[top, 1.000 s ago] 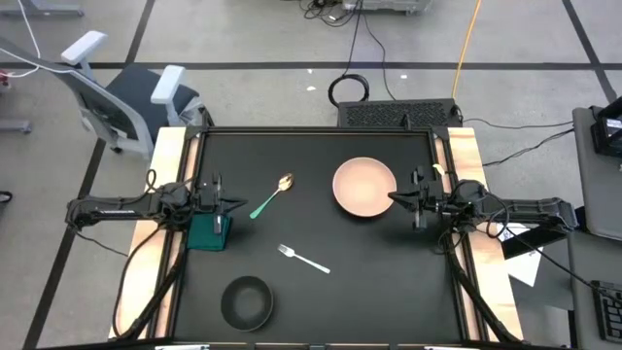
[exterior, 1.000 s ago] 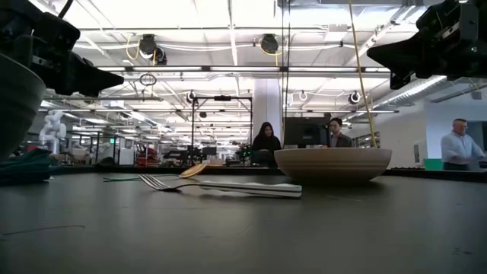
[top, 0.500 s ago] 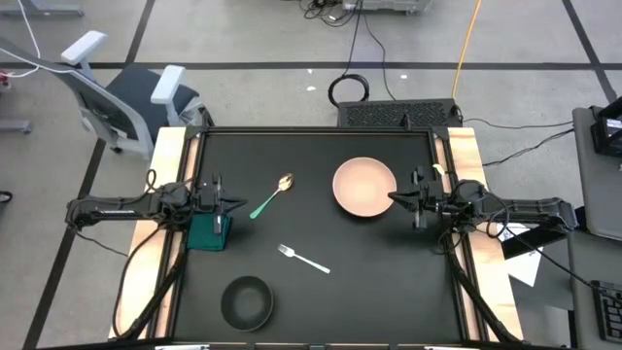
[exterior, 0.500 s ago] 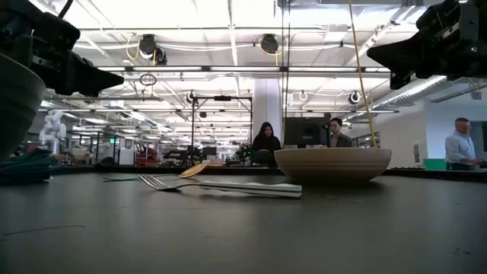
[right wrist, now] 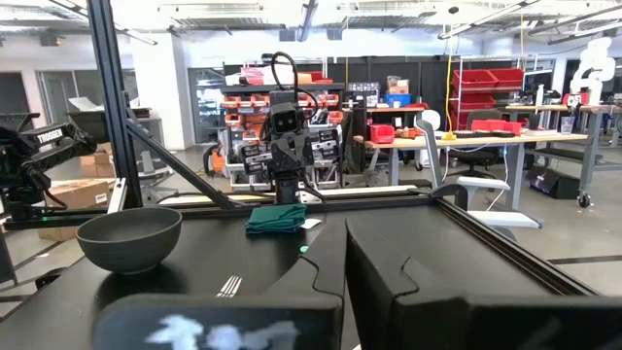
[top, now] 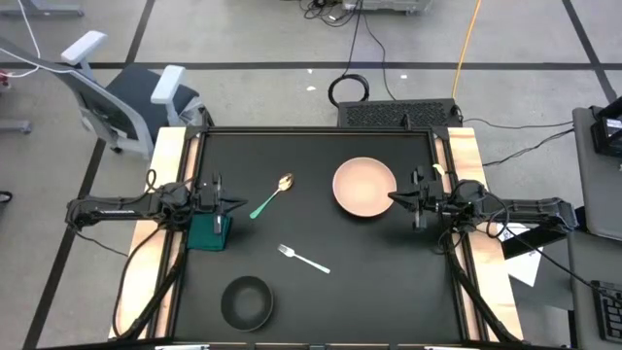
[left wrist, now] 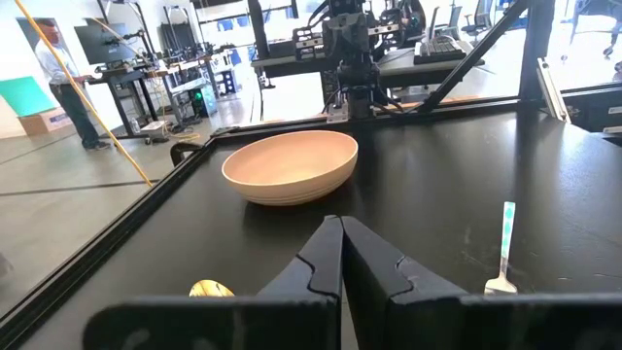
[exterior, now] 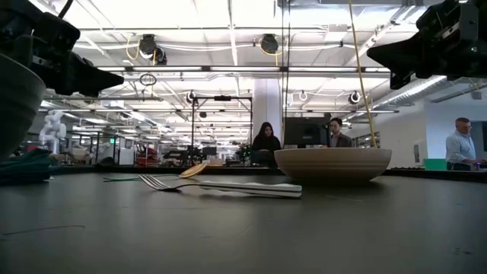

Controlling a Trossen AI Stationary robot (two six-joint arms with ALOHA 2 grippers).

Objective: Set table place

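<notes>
On the black table (top: 369, 282), the pinkish plate (top: 364, 187) sits far right of centre. The green-handled spoon (top: 272, 196) lies to its left, the fork (top: 302, 259) nearer the middle, the black bowl (top: 246, 300) near left. A green cloth (top: 208, 231) lies under the left gripper (top: 239, 204), its fingers pressed together, empty. The right gripper (top: 393, 197), also closed and empty, hovers just beside the plate's right rim.
</notes>
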